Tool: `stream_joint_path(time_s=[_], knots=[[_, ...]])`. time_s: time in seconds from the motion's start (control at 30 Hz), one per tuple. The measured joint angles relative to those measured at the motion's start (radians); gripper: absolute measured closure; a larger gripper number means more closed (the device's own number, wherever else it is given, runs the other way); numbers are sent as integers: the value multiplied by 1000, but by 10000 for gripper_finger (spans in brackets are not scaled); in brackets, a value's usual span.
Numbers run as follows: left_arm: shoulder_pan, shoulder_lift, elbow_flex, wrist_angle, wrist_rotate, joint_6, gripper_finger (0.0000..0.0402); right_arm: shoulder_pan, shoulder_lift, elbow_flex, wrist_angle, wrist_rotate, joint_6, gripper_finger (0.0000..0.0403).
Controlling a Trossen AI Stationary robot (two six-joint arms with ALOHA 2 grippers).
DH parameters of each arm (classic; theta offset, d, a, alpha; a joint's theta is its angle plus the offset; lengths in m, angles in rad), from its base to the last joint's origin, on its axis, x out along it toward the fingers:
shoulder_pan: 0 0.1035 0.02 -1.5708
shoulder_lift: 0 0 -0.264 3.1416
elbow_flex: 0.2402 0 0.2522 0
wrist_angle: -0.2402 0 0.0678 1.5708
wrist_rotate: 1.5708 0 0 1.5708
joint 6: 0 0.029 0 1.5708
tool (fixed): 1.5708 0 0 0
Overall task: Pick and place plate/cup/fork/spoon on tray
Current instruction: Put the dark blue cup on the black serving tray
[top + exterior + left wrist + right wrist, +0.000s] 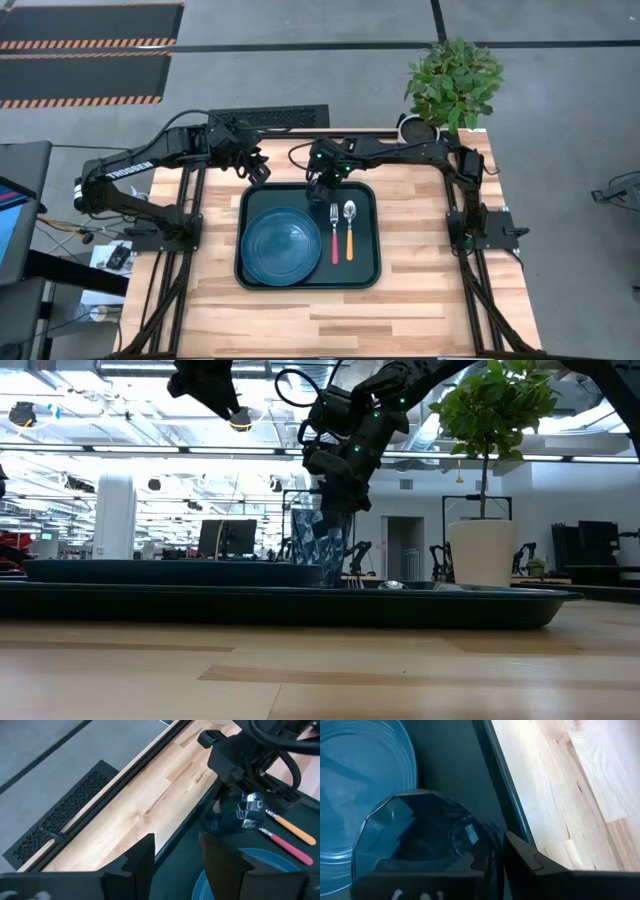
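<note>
Bare tray (pixel 361 272) strip beside cutlery

Right arm: reached in from the right side, forearm stretched leftward along the far part of the table, wrist bent downward. Right tool (pixel 322 186) is pointed down, its fingers (pixel 522 857) closed across the rim of the cup (pixel 322 546), one finger seen inside the wall and one outside in the right wrist view.

Left arm: extended from the left side toward the far left of the table, elbow raised, wrist held high. Left tool (pixel 257 167) is held aloft, its fingers (pixel 142 857) parted, nothing between them.
</note>
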Motion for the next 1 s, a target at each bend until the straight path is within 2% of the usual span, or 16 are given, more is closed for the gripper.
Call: stream_joint_path(time_s=[0.4,0.57,0.8,1.0], knots=[[0,0,0,6,-1,-17,258,-2,-10,23,19,-1,-23,225],[0,-1,-7,45,-24,-39,258,-13,-64,88,-90,-6,-37,192],[0,9,-174,244,-26,-141,258,-45,-240,111,-362,5,-37,187],[6,61,-333,516,67,-194,258,-54,-397,110,-550,54,29,199]])
